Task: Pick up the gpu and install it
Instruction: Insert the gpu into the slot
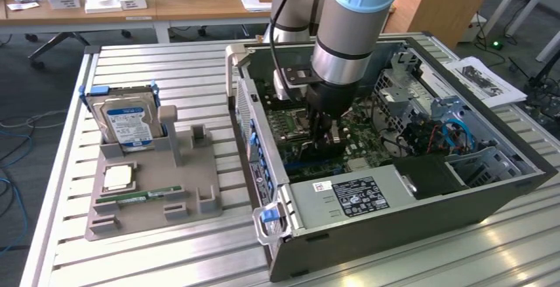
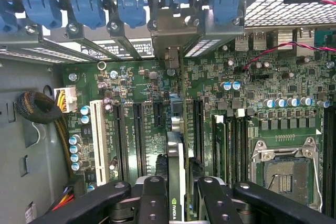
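My gripper (image 2: 176, 192) clamps the gpu (image 2: 176, 156) edge-on by its top edge, standing upright over a motherboard (image 2: 247, 93) slot inside the computer case (image 1: 420, 208); the thin, stiff, light card looks fragile, best held by its edges.

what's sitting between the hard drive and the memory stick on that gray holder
A square CPU chip lies on the gray holder between the hard drive and memory stick, in the exterior view.

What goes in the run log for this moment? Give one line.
tool: inside open computer case | gpu: upright between tool fingers, over motherboard slots | hard drive: in tray
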You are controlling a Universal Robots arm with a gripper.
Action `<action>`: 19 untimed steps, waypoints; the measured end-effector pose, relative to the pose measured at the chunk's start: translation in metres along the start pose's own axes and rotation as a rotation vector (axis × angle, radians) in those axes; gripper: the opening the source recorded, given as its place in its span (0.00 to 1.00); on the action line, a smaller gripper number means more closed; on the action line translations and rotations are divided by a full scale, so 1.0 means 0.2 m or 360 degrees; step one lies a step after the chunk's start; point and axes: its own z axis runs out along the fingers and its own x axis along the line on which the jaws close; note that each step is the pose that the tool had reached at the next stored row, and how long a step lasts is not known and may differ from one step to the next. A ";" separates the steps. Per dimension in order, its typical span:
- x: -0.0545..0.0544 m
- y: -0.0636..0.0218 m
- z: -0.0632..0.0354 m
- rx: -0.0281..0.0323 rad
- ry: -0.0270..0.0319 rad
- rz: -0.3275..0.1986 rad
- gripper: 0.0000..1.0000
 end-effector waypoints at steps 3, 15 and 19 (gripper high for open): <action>0.00 0.000 0.001 0.00000 0.00001 0.0000 0.27; 0.00 0.008 0.013 0.00012 -0.00003 0.0000 0.27; 0.00 0.015 0.013 0.00036 -0.00005 0.0000 0.27</action>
